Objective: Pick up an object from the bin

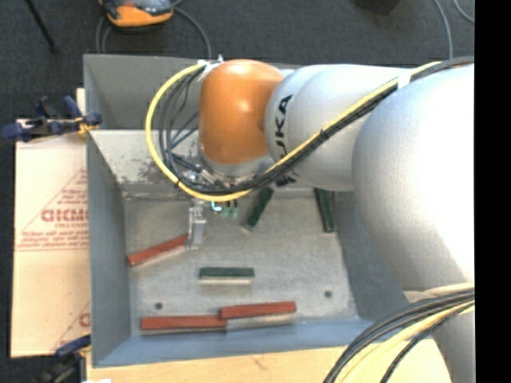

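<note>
Single cam sat above the bin [105,238], looking down and a bit from one side, so the far wall showed more than the near one. Fairly close: whole bin in frame w/ some surrounding floor. The arm [375,134] entered from the right, covering the bin's upper-right part.

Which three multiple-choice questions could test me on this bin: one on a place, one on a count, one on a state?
1. The gripper is at: A the slanted red bar's right end; B the front wall; C the right wall.
2. Dark green bars seen: A one; B three; C five.
3. The middle green bar: A stands upright; B lies on a red bar; C lies flat, alone.
Key: A, it hangs at that bar's end; B, one in the middle, two further back; C, bare floor surrounds it.
</note>
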### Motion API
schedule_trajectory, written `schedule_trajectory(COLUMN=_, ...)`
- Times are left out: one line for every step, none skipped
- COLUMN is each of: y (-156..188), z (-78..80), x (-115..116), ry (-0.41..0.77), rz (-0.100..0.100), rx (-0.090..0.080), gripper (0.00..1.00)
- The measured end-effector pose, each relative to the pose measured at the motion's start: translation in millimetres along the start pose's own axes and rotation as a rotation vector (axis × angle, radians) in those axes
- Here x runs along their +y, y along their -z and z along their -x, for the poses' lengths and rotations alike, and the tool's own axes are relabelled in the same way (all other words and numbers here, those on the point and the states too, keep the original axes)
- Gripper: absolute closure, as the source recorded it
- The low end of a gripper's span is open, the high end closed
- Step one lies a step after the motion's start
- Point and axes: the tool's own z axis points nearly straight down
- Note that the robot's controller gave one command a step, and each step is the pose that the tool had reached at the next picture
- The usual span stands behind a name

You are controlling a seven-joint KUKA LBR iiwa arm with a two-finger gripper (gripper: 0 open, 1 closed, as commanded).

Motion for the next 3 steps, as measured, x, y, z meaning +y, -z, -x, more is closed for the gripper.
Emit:
schedule_trajectory(y=5.3, z=1.9, x=-0.5, ry=-0.003, rz=0.001, rx=-0.008, gripper=0.00)
schedule_trajectory(y=-37.7, z=-15.2, x=-4.3, ry=0.039, rz=0.000, rx=-0.016, gripper=0.00)
schedule_trajectory(y=-69.2, z=0.3, x=-2.7, ry=-0.038, rz=0.001, rx=-0.008, gripper=1.00)
